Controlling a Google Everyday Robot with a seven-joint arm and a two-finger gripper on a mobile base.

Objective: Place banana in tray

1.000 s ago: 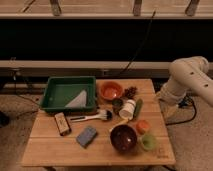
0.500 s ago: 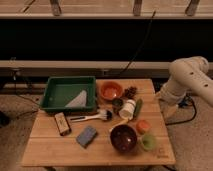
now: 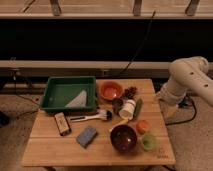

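The banana [image 3: 114,126] is a slim pale-yellow streak lying on the wooden table between the white cup [image 3: 128,108] and the dark maroon bowl [image 3: 123,137]. At the table's back left stands the dark-green tray [image 3: 50,95], with a white sheet [image 3: 78,100] lying in it. My white arm [image 3: 187,80] reaches down beyond the table's right edge. Its gripper [image 3: 168,107] hangs there open, well to the right of the banana and far from the tray, and nothing shows in it.
An orange bowl [image 3: 111,90], a dark red cluster [image 3: 131,92], a dark-green vegetable [image 3: 138,107], a white-handled brush [image 3: 90,117], a blue sponge [image 3: 86,135], a brown bar [image 3: 62,123], a small orange thing [image 3: 143,126] and a green cup [image 3: 148,142] crowd the table.
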